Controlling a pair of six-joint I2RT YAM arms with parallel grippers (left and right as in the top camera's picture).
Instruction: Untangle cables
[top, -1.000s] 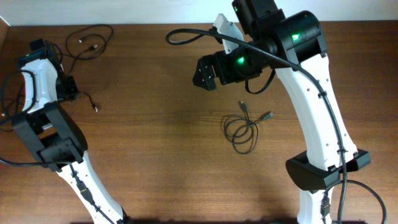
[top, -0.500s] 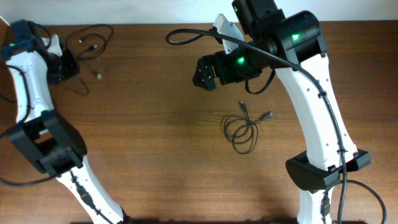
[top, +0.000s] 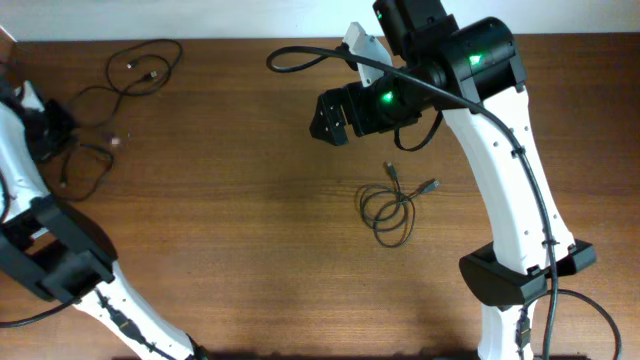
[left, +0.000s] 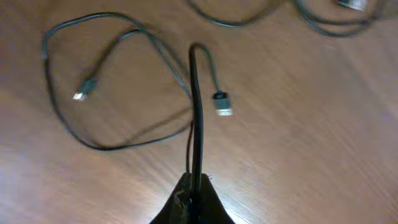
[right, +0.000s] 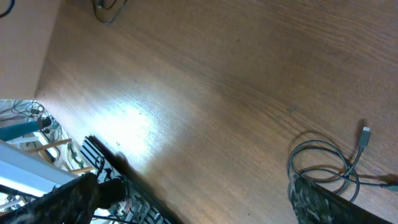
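My left gripper (left: 194, 188) is shut on a thin black cable (left: 196, 112) that rises from the fingertips, bends over and ends in a small plug (left: 222, 104). The rest of this cable loops on the wood to a second plug (left: 80, 95). From overhead, the left gripper (top: 56, 126) is at the far left edge with that cable (top: 84, 170) trailing beside it. Another cable (top: 141, 66) lies apart at the back left. A third, coiled cable (top: 392, 208) lies right of centre, also in the right wrist view (right: 324, 163). My right gripper (top: 331, 115) hangs open above the table, holding nothing.
The right arm's own thick black cable (top: 300, 55) loops over the back of the wooden table (top: 250, 250). The table's left edge (right: 74, 143) shows in the right wrist view, with equipment and wires (right: 37, 124) below it.
My left gripper has shut on a cable and risen, lifting it up beside the cable at the back left. The right arm has not moved.
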